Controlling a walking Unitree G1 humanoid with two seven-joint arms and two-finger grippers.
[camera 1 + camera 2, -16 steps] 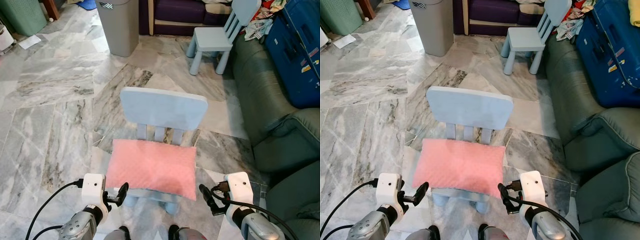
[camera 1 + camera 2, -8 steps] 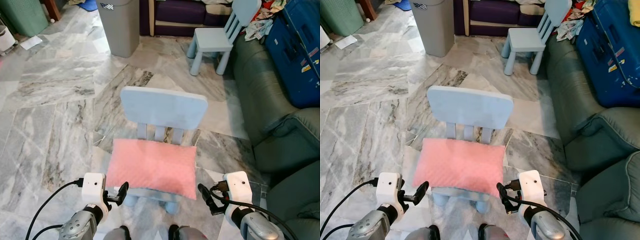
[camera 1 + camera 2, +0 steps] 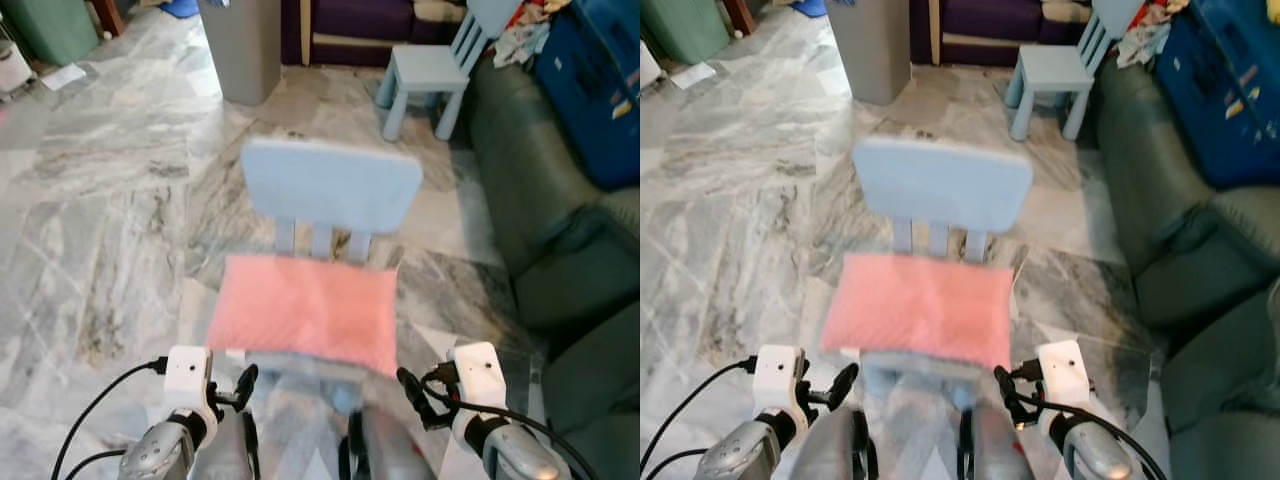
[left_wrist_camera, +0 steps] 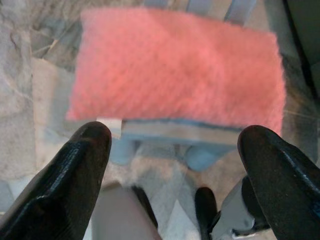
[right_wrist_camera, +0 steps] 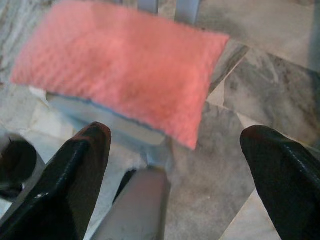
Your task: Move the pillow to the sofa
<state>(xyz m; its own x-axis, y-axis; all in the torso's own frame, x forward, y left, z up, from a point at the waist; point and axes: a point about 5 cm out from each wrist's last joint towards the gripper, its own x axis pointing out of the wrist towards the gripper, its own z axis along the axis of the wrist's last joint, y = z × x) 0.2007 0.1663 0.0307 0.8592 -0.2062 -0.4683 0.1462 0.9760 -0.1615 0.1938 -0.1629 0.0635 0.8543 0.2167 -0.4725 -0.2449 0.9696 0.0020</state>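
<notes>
On chair seat: pink pillow (image 3: pixel 305 310), covers it edge to edge, overhanging sides. Soft, quilted, rectangular. Chair (image 3: pixel 330 190) pale blue, smooth plastic. My left gripper (image 3: pixel 240 388) and right gripper (image 3: pixel 412 395) both spread wide, empty, short of pillow. Step: approach. Next, I reckon: clamp both ends, lift, turn to green leather sofa (image 3: pixel 540 200) on right.

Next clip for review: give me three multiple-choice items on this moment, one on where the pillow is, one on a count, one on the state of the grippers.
1. Where does the pillow lie?
A. on the sofa
B. on the near chair's seat
C. on the floor

2. How many light blue chairs are there?
A. one
B. two
C. three

3. How are the left gripper and right gripper?
A. both open, holding nothing
B. both shut on the pillow
C. one holds a chair

Key: 1 B, it covers the near chair seat; 2 B, a second chair stands farther off; 3 A, fingers spread short of the pillow.
</notes>
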